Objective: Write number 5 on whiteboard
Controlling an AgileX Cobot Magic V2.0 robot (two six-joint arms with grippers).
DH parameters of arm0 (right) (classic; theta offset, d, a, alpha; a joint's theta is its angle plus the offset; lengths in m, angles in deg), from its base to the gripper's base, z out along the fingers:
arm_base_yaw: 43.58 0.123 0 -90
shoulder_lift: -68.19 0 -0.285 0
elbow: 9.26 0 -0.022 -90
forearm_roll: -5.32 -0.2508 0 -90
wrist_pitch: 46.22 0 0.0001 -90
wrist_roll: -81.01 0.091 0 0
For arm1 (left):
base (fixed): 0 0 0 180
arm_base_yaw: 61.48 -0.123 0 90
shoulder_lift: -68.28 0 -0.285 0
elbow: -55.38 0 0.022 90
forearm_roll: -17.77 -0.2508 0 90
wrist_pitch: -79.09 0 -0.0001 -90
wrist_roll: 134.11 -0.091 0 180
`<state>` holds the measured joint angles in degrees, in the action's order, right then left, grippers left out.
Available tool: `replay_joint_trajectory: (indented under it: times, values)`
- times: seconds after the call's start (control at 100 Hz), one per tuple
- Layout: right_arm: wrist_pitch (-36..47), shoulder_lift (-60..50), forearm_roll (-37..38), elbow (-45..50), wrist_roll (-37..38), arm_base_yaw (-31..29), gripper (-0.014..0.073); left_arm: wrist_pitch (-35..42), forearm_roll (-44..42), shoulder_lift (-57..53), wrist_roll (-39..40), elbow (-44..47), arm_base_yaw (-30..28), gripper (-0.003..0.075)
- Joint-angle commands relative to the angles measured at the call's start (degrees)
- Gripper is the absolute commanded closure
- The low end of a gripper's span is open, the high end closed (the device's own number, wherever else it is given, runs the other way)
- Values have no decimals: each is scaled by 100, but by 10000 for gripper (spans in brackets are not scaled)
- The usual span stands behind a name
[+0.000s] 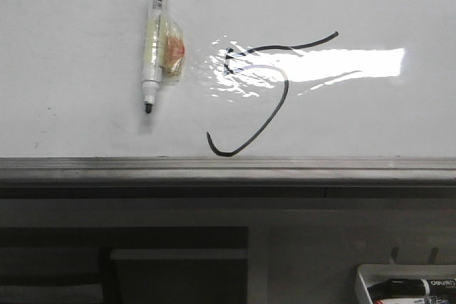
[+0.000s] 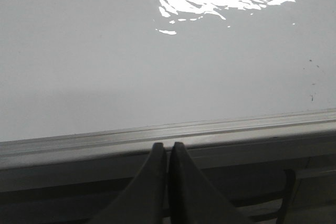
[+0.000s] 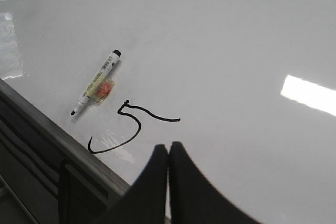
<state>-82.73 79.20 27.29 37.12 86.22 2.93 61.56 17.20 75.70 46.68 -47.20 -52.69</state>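
A black hand-drawn number 5 (image 1: 274, 94) stands on the glossy whiteboard (image 1: 71, 33), with a slanted top stroke and a large open hook ending near the board's grey edge rail (image 1: 228, 170). It also shows in the right wrist view (image 3: 134, 124). A white marker (image 1: 153, 40) with its black tip bare lies on the board left of the 5, with an orange-and-clear wrap on its barrel. It shows in the right wrist view too (image 3: 95, 83). My left gripper (image 2: 168, 145) is shut and empty at the rail. My right gripper (image 3: 168, 145) is shut and empty over the board, near the 5.
A small white tray (image 1: 367, 275) with markers sits below the board at the front right. Bright light glare (image 1: 342, 62) lies across the board by the 5. A dark shelf opening (image 1: 121, 261) is under the rail at the left.
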Motion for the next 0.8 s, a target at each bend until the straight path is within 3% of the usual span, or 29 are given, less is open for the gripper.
replay_joint_trajectory:
  times: [0.0, 0.3, 0.38, 0.45, 0.58, 0.7, 0.79]
  values:
    - [412, 89, 142, -122, -10, -28, 634, 495, -4, -156, 59, 90, -13, 741]
    - [356, 89, 163, -53, -10, -28, 634, 495, -4, -156, 59, 90, -13, 741]
    - [253, 89, 585, 121, -10, -170, 634, 495, -4, -156, 59, 90, -13, 741]
    - [253, 89, 651, 357, -10, -585, 634, 495, -4, -156, 59, 90, -13, 741]
    - [607, 89, -525, 972, 94, -1939, 634, 495, -4, -156, 59, 90, -13, 741]
    - [2238, 89, -681, 1745, 94, -3171, 634, 495, -4, -156, 59, 90, -13, 741]
    - [2947, 89, -1108, 2262, 94, -3903, 634, 495, -4, -156, 59, 90, -13, 741]
